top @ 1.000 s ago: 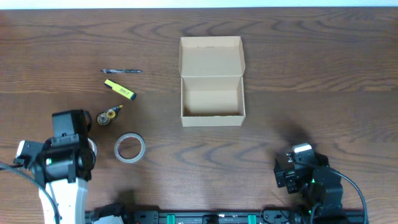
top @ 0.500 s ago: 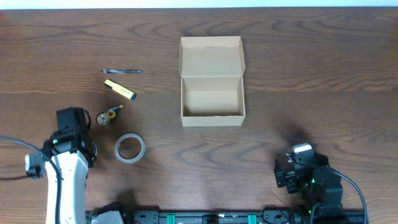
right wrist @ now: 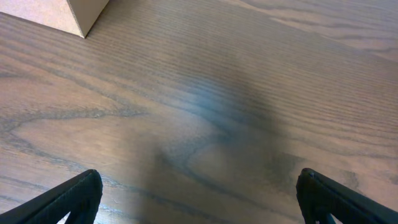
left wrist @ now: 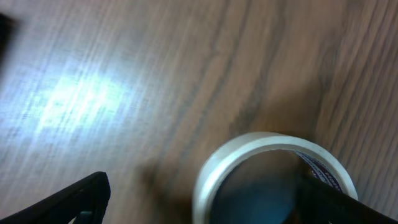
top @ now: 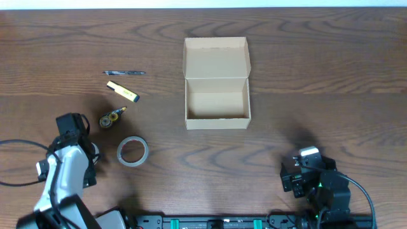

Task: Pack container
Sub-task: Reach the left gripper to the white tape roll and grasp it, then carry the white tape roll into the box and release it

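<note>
Swinging round over the last second, the left arm had dropped down toward the dark wooden desk (top: 318,76). Its left pincer (left wrist: 204,185) stood wide open and held nothing, with the pale ring-shaped roll of tape (left wrist: 273,171) lying partly between its fingers. The right pincer (right wrist: 199,186) had not stirred, spread just as wide and empty over bare wood. Farther off, the small tan cardboard box (top: 216,102) sat mid-desk with its flap lid thrown back and nothing inside. I judged packing had not begun, and the tape looked like the first pick.
</note>
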Robot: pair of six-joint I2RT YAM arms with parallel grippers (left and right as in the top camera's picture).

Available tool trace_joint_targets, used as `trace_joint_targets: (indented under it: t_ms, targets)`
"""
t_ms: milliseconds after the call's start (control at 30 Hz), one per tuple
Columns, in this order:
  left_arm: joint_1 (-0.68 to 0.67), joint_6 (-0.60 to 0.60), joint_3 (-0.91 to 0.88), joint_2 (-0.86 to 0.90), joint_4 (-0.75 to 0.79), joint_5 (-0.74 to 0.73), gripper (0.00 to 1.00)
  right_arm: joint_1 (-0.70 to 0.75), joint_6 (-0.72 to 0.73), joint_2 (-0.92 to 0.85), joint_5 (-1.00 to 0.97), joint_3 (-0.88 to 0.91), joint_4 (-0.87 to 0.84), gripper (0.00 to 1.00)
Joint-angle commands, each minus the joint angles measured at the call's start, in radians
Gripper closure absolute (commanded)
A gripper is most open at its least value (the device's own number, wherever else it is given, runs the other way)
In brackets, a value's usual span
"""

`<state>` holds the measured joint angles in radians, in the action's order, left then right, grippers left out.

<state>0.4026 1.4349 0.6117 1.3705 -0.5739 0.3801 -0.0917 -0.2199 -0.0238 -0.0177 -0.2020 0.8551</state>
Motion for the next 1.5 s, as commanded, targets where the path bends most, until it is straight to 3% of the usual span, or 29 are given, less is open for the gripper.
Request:
trace_joint_targets:
  t_ms: [0, 67, 167, 333, 367, 400, 533, 800, 967, 1100, 1467]
  targets:
    - [0.004, -0.052, -0.007, 0.048, 0.041, -0.027, 0.02, 0.008, -0.013, 0.006, 0.007, 0.007, 0.002, 0.01]
    - [0.004, -0.077, -0.007, 0.07, 0.07, -0.042, 0.0, 0.008, -0.013, 0.006, 0.007, 0.007, 0.002, 0.01]
    - [0.004, -0.102, -0.007, 0.107, 0.105, -0.064, 0.11, 0.008, -0.013, 0.006, 0.007, 0.007, 0.002, 0.01]
    - [0.004, -0.105, -0.007, 0.139, 0.115, -0.101, 0.72, 0.008, -0.013, 0.006, 0.007, 0.007, 0.002, 0.01]
    - [0.004, -0.105, -0.006, 0.139, 0.116, -0.101, 0.89, 0.008, -0.013, 0.006, 0.007, 0.007, 0.002, 0.01]
    - [0.004, -0.105, -0.006, 0.139, 0.116, -0.101, 0.94, 0.008, -0.013, 0.006, 0.007, 0.007, 0.002, 0.01]
    - [0.003, -0.112, 0.015, 0.131, 0.115, -0.108, 0.94, 0.008, -0.013, 0.006, 0.007, 0.007, 0.002, 0.01]
    - [-0.038, -0.311, 0.18, -0.029, 0.044, -0.126, 0.94, 0.008, -0.013, 0.006, 0.007, 0.007, 0.002, 0.01]
    - [-0.183, -0.475, 0.391, -0.026, -0.014, -0.145, 0.94, 0.008, -0.013, 0.006, 0.007, 0.007, 0.002, 0.01]
    - [-0.339, -0.537, 0.545, 0.021, -0.032, -0.146, 0.94, 0.008, -0.013, 0.006, 0.007, 0.007, 0.002, 0.01]
    - [-0.787, -0.549, 0.818, 0.287, -0.054, -0.249, 0.94, 0.008, -0.013, 0.006, 0.007, 0.007, 0.002, 0.01]
